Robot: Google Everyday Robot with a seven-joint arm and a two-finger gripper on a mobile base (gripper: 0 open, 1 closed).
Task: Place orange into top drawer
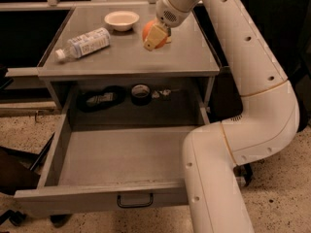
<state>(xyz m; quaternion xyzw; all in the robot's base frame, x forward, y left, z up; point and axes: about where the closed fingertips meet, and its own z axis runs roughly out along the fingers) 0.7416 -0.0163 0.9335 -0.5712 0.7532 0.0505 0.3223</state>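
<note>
Ok so the thing that matters here is where the top drawer (121, 154) sits relative to the gripper (155, 37). The gripper is up over the back half of the counter (187, 57), and its fingers look closed on the orange (147, 29). One tan finger lies across the front of the fruit, and a bit of orange peeks out at its 10 o'clock side. I can't tell if the orange is resting on the counter or just off it. The drawer is pulled wide open, straight out at 6 o'clock from the gripper and a level lower, with the shelf recess and its tape roll (141, 93) in between. So my guess is the carry goes toward 6 o'clock, past the counter's front edge, then down. The white bowl (121, 20) at 10 o'clock and the bottle (85, 42) at 9 o'clock are both off that line, so I don't see them being a problem.
</note>
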